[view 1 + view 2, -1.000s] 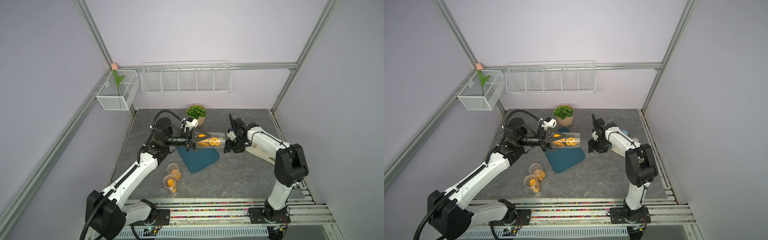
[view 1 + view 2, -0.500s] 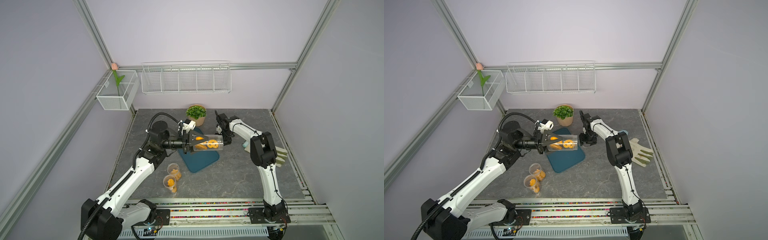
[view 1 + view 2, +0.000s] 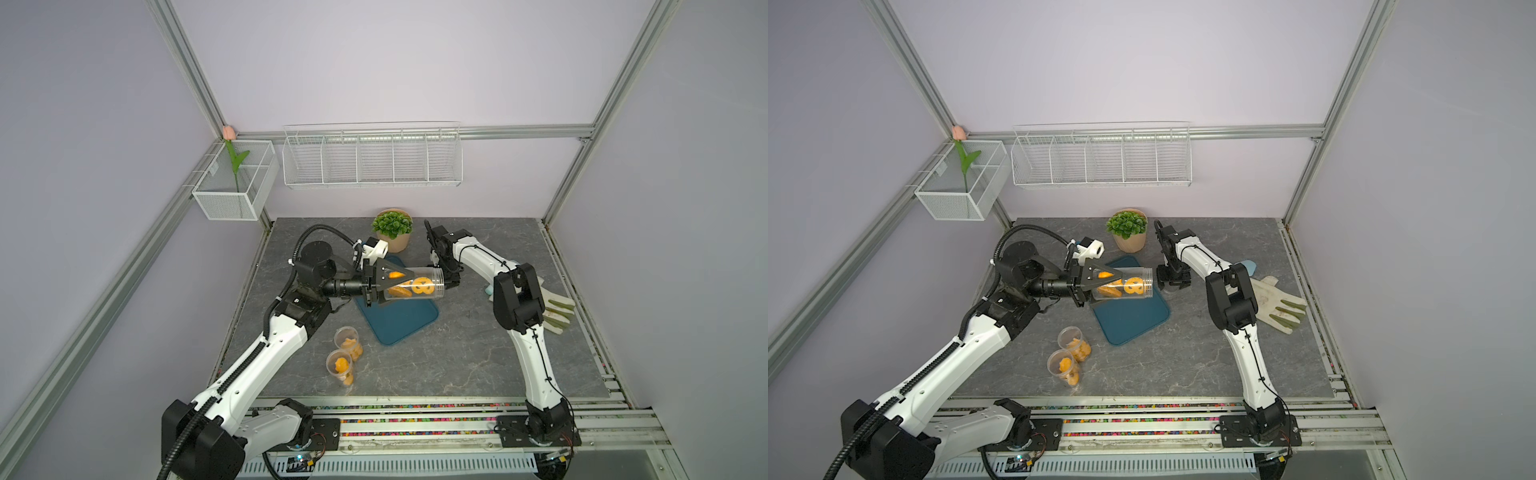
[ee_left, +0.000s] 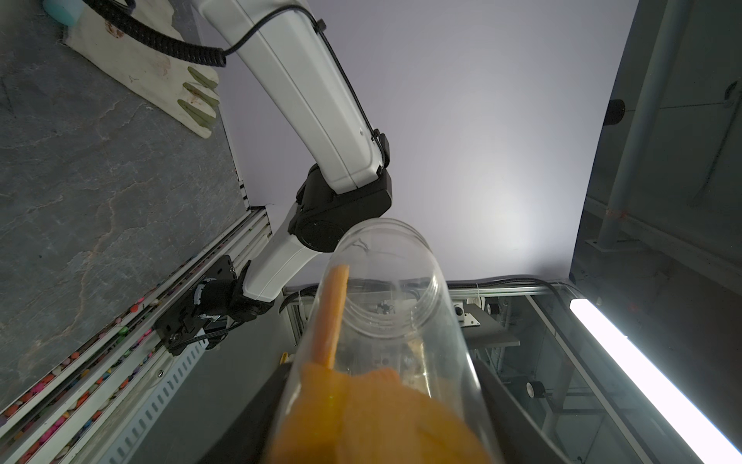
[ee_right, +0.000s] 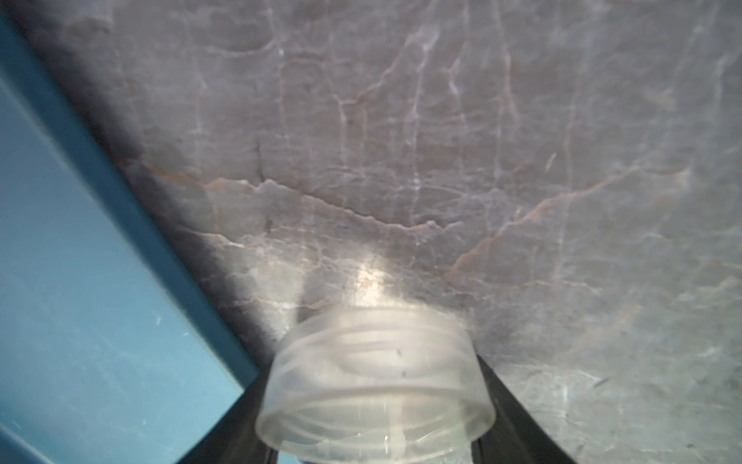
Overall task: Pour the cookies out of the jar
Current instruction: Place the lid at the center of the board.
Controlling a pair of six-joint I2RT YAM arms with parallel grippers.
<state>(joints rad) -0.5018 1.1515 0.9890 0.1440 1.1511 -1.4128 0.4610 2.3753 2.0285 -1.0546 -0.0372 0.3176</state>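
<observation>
The left gripper is clamping the clear jar on its side above the far part of the blue tray. The jar's uncapped mouth is pointing right, and the cookies are lying inside along its lower wall. The right gripper is hovering just right of that mouth, over the grey table beside the tray's far right edge, and is pinching the clear screw lid between its fingers, while two small cups of orange pieces are sitting left of the tray's near corner.
</observation>
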